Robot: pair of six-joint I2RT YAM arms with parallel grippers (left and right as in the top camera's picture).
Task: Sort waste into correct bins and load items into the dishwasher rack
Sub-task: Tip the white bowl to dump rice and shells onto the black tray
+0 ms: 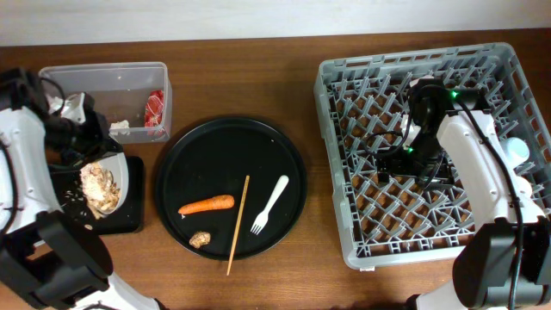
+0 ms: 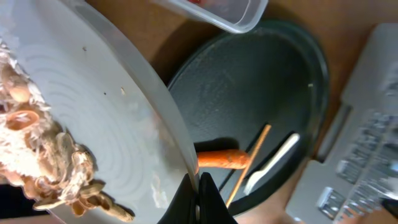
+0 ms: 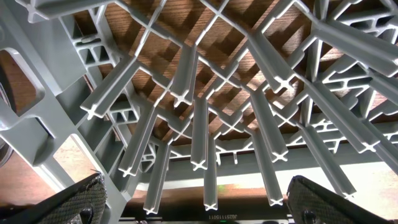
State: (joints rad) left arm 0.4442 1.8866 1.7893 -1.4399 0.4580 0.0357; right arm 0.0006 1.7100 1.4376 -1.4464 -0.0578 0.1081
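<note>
On the far left, my left gripper [image 2: 199, 186] is pinched tight on the rim of the pale plate [image 2: 112, 106]. The plate is tipped up over the shallow black tray [image 1: 129, 217]. Beige food bits [image 1: 98, 188] cling to the plate, and a few small bits lie on that tray too. Behind them sits the clear tub [image 1: 112, 93], with a red-and-white wrapper [image 1: 155, 108] and white paper scraps [image 1: 119, 126] inside. In the middle is the round black tray [image 1: 215, 155]. It holds the orange carrot [image 1: 207, 205], the small brown lump [image 1: 200, 238], a thin wooden stick [image 1: 238, 224] just beside the carrot, and the white fork [image 1: 270, 204]. On the right is the big grey rack [image 1: 340, 155]. My right gripper [image 1: 389, 162] is over it, its fingers [image 3: 81, 199] spread wide and holding nothing. I see only pegs between them.
</note>
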